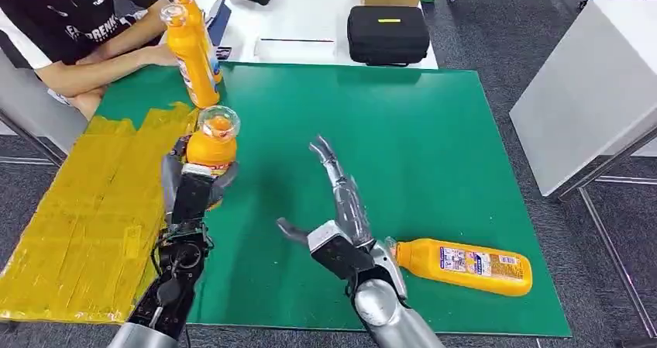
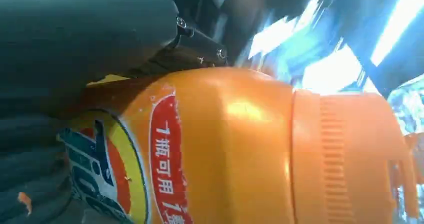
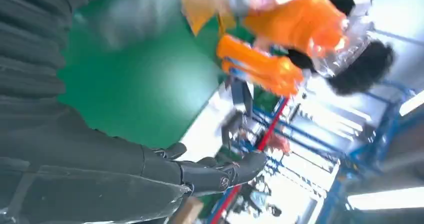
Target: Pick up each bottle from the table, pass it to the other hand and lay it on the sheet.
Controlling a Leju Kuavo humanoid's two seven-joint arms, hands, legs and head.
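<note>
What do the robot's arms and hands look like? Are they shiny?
Yes, partly. Each arm starts as a shiny silver tube low down. The left hand sits on a black forearm with loose black cables and small bits of red wiring. The right hand has long, thin grey metal fingers, a black wrist block and a white patch on top.

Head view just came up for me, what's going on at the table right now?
The left hand holds an orange bottle upright above the edge of the yellow sheet. The right hand is open over the green mat, fingers spread and holding nothing. Another bottle lies on its side on the mat beside the right arm. A person's hand steadies two more bottles at the far edge.
</note>
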